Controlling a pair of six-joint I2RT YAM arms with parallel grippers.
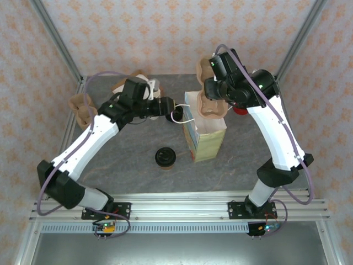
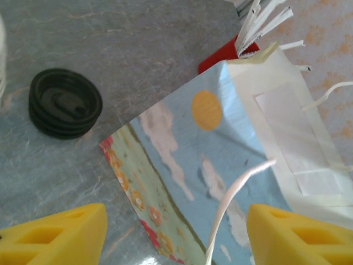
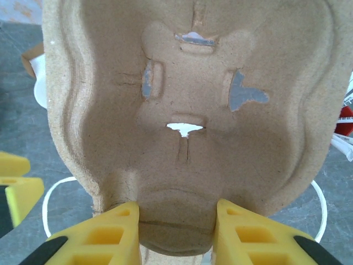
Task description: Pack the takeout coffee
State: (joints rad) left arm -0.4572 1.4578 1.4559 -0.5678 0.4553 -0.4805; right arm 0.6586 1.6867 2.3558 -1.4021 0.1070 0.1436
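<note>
1. At the far left of the counter [image 1: 127, 174] lies a spare brown pulp tray [image 1: 81, 108], near the left arm.
2. The left hand [image 1: 172, 110] is just left of the paper bag [image 1: 208, 141], at the height of its top. In the left wrist view its yellow fingers [image 2: 60, 234] stand wide apart. One thin white bag handle [image 2: 237, 190] runs up between them, and they are not closed on it.
3. The takeout coffee [image 1: 165, 157] stands upright on the counter, in front of the left hand and a little left of the bag, not touching it. No hand holds it. The left wrist view shows other round black lids [image 2: 65, 102] from above, on the grey surface beside the bag's printed side.
4. The paper bag stands upright in the middle of the counter with its mouth open. The side facing the left hand has a blue sky, white clouds and an orange sun printed on it.
5. The right hand [image 3: 176, 221] is clamped on the lower edge of a pulp cup carrier [image 3: 187, 105], one finger on each side. In the top view this carrier is above the bag's mouth.
6. A small red thing [image 1: 240, 110] is on the counter just right of the bag, partly hidden by the right arm.
</note>
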